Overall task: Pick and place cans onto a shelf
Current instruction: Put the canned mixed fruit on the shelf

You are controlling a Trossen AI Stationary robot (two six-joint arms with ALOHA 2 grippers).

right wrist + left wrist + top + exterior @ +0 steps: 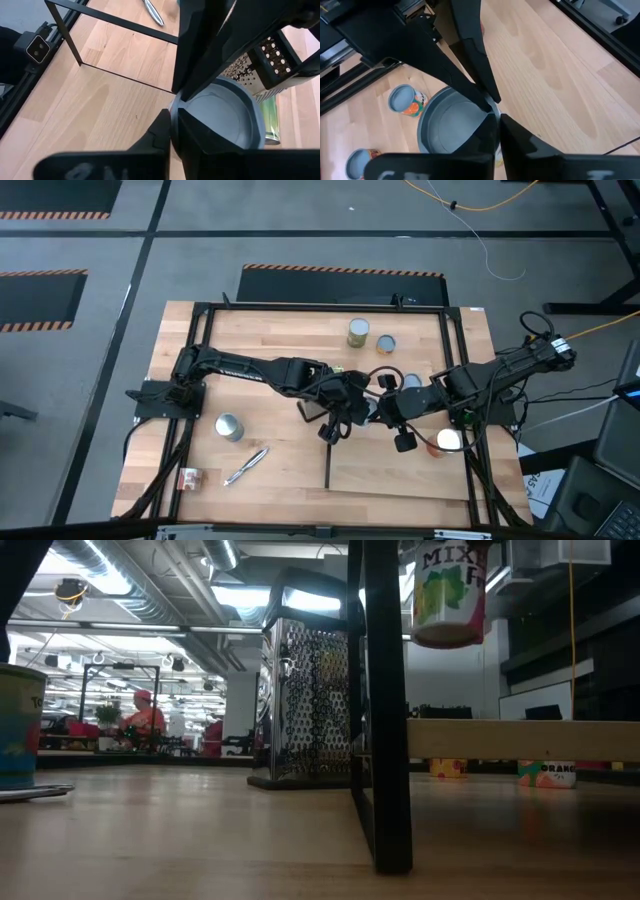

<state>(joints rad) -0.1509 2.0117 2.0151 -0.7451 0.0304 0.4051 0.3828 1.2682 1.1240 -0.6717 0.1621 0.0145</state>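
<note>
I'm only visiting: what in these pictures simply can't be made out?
1. Wrist views: the left gripper pinches a grey can, the right gripper a grey-topped can; that it is one can, both show.
2. High view: the arms cover that meeting spot.
3. Low view: the raised can has its label cut by the top edge and the black post.
4. Low view: the edge can is cut by the left edge.

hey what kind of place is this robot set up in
Probably an industrial lab or workshop: exposed ceiling ducts with strip lights overhead, hazard-striped floor mats around the wooden table, and loose cables across the grey floor.
</note>
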